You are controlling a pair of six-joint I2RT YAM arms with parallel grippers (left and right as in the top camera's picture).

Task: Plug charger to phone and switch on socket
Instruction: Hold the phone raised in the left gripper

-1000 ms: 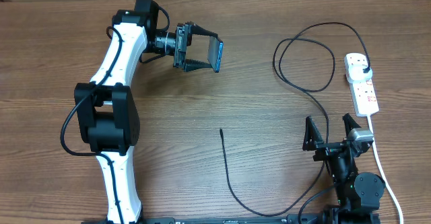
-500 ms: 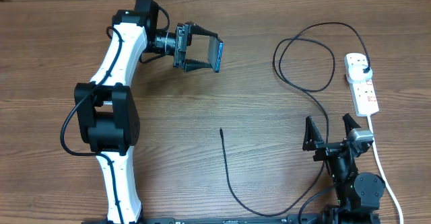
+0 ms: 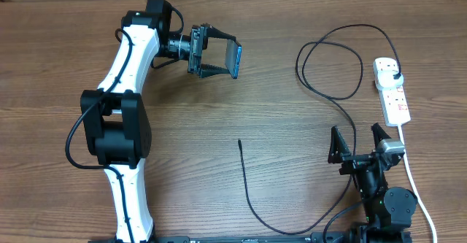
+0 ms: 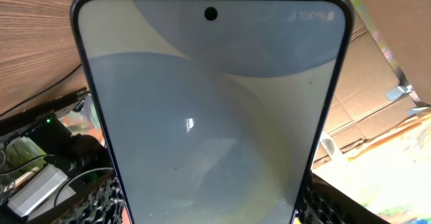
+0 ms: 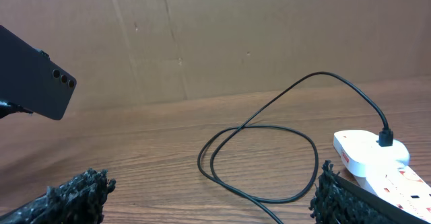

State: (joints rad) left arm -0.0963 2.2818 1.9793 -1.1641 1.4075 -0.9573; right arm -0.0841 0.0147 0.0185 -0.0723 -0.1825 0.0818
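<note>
My left gripper [image 3: 222,55] is shut on the phone [image 3: 233,59] by its long edges and holds it off the table at the back left. In the left wrist view its pale lit screen [image 4: 215,116] fills the frame between the fingers [image 4: 101,200]. The charger cable [image 3: 328,60] loops on the table at the right; its black plug [image 3: 395,71] sits in the white socket [image 3: 392,91], and its free tip [image 3: 239,142] lies at mid-table. My right gripper [image 3: 357,142] stands open near the front right, over the cable, holding nothing. The right wrist view shows cable [image 5: 269,150], socket [image 5: 377,160] and phone's back [image 5: 37,83].
The socket's white cord [image 3: 412,177] runs toward the front edge at the right. The black cable curves along the front [image 3: 292,232] between the two arm bases. A cardboard wall [image 5: 236,35] stands behind the table.
</note>
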